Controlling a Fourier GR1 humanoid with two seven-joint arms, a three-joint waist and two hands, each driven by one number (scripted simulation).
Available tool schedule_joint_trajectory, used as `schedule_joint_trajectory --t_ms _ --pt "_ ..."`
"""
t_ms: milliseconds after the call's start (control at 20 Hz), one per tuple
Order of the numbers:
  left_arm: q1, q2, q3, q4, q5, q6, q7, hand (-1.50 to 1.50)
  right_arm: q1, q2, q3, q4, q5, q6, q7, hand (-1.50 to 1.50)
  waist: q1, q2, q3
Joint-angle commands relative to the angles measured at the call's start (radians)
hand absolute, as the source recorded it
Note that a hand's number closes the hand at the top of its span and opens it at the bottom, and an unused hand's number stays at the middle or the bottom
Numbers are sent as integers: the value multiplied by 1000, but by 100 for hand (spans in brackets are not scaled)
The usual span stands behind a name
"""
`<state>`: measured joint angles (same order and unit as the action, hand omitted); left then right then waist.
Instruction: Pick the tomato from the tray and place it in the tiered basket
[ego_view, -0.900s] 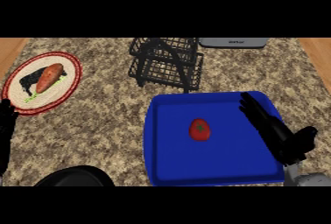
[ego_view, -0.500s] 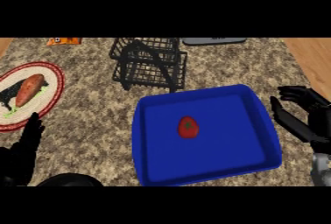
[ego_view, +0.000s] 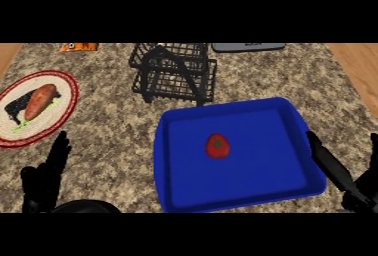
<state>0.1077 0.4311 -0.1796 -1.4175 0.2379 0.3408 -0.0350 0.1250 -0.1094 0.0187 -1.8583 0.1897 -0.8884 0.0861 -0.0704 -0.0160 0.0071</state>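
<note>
At centre of blue plastic tray (ego_view: 240, 200): small red tomato with green stalk scar (ego_view: 217, 146), lying alone, untouched, well apart from both hands

Beyond the tray's far rim, just beside it: black wire tiered basket (ego_view: 174, 71), upright, nothing visible inside

Right hand (ego_view: 334, 169) at the tray's right rim, fingers (ego_view: 320, 151) straight and released, pointing away from the body, holding nothing. Left hand (ego_view: 47, 172) low at the left edge, fingers up and released, resting

Step in hand, by judgement: approach to the pick, no grasp begun. Next move calls for bringing the right hand inward over the tray rim, down onto the tomato, fingers curling round it; then a lift clear of the rim and a carry forward and leftward to the basket. Round fruit likely to roll on the smooth tray floor if nudged

Surface: speckled brown-grey stone desk (ego_view: 111, 135). Far left, round red-rimmed plate (ego_view: 65, 83) with an orange sweet potato (ego_view: 42, 99) on it. Along the far edge, an orange packet (ego_view: 78, 47) and a grey flat object (ego_view: 248, 46), only partly in view. Wood-toned strips at both upper corners
</note>
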Motion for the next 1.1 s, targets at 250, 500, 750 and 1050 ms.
schedule_joint_trajectory --t_ms 250,500,750,1050 --pt "-31 -85 -65 4 -10 -10 26 0 243 4 288 -37 314 93 336 -150 60 27 -21" --pt "-38 -83 -68 -1 -28 -17 24 0 293 -62 326 -29 520 224 541 -150 81 34 -25" --pt "-59 -110 -92 -18 -52 0 51 0 248 -27 316 -75 750 345 798 -150 87 33 -23" --pt "-71 -99 -82 -10 -54 -31 62 0 73 105 371 -75 1026 574 1095 -150 109 29 -17"
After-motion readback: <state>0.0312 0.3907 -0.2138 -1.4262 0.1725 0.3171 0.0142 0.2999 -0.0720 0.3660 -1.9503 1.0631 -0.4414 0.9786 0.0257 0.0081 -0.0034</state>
